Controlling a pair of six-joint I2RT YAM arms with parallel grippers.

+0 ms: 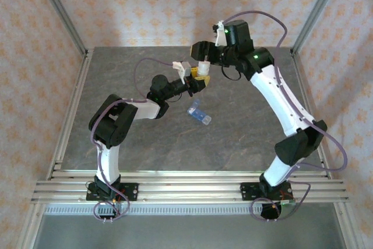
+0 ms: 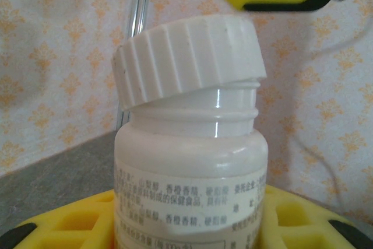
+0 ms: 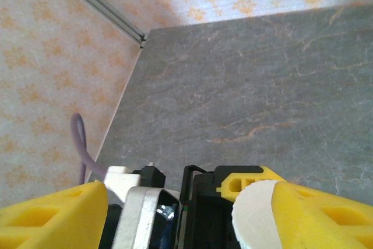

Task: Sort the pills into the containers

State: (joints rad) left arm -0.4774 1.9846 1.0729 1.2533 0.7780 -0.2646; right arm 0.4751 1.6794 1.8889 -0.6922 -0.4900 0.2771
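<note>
though apart, containers near end effector

Lower frame edge cuts off the bottle; pill box contents too small for me to tell.

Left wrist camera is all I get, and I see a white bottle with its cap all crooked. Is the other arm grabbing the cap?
Observer: Not squeezing it. In the right wrist view the right gripper has its jaws wide apart, with the cap beside one yellow finger.
Operator: Where's the little pill box?
Observer: The light-blue pill box lies on the table, nearer the arm bases than the bottle, with nothing touching it.
Operator: Who's holding the bottle, then?
Observer: The left gripper. In the top view it reaches in from the left, shut on the bottle.
</note>
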